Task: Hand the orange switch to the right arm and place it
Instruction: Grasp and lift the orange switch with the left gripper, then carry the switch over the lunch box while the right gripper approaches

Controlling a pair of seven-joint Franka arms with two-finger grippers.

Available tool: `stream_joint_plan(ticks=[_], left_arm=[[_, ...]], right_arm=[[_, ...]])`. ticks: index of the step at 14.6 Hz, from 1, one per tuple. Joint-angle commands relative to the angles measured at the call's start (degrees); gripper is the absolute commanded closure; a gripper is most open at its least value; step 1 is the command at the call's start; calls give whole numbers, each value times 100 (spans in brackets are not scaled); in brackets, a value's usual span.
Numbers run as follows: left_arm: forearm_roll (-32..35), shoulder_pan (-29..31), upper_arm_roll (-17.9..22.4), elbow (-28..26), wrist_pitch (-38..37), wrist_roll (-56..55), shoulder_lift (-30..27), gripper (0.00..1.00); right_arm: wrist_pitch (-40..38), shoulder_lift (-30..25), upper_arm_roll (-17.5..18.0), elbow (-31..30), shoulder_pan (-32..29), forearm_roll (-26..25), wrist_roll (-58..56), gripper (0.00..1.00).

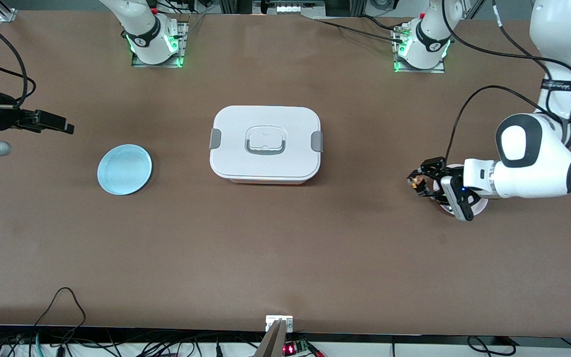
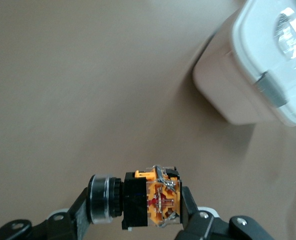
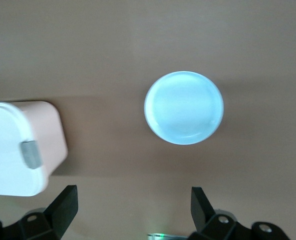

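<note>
Right gripper [image 1: 70,129] hangs over the table [image 1: 285,248] at the right arm's end, its fingers spread wide with nothing between them; the right wrist view shows the two fingertips [image 3: 67,200] well apart. That arm is moving. A pale blue plate [image 1: 124,169] lies on the table near it, closer to the front camera than the gripper's tip, and bare.

At mid-table sits a white box [image 1: 265,145] with its lid on, grey clips at both short ends and a grey-edged handle recess in the top. It stands well apart from the plate.

Toward the left arm's end, the left gripper [image 1: 418,184] is up over the table, just beside a white plate [image 1: 481,204] that the arm mostly covers. Its fingers are pinched on the orange switch [image 1: 418,185]. In the left wrist view the switch [image 2: 150,197] lies sideways between the pads [image 2: 188,202]: black body in the middle, orange face toward one finger, a round dark cap with a silvery rim toward the other. The box shows off at that view's edge, well apart from the switch.
</note>
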Motion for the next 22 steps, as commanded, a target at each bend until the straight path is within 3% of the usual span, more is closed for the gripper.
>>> stream_joint_plan(ticks=[1, 3, 6, 10, 13, 14, 16, 18, 20, 22], left_arm=[[-1157, -32, -181, 128, -163, 1039, 39, 96], [-2237, 30, -437, 136, -513, 1384, 144, 96], [-3461, -40, -761, 136, -594, 2121, 154, 96], [-5113, -242, -1210, 145, -551, 3763, 399, 96], [-5906, -707, -1229, 145, -394, 4391, 408, 96], [-6082, -943, -1246, 145, 25, 4487, 400, 96], [-6915, -1567, -1255, 163, 896, 4881, 391, 96], [-7321, -2086, -1246, 477, 1363, 5338, 504, 98], [-7681, -2333, -1246, 620, 1602, 5507, 628, 98], [-7954, -2693, -1203, 742, 1725, 5586, 811, 98]], right_arm=[[-132, 212, -29, 76, -148, 991, -56, 0], [-132, 448, -29, 68, -272, 1730, -65, 0], [-71, 686, 6, 6, -281, 2408, -65, 0], [-44, 993, 6, -257, -290, 4182, -504, 0], [-53, 1178, 41, -423, -281, 4903, -478, 0], [-62, 1196, 50, -520, -281, 5193, -486, 0], [-45, 1214, 216, -556, -281, 5363, -495, 0], [-44, 1223, 374, -556, -255, 5660, -478, 0], [147, 1258, 611, -548, -229, 6004, -495, 0], [455, 1293, 919, -548, -228, 6022, -504, 0]])
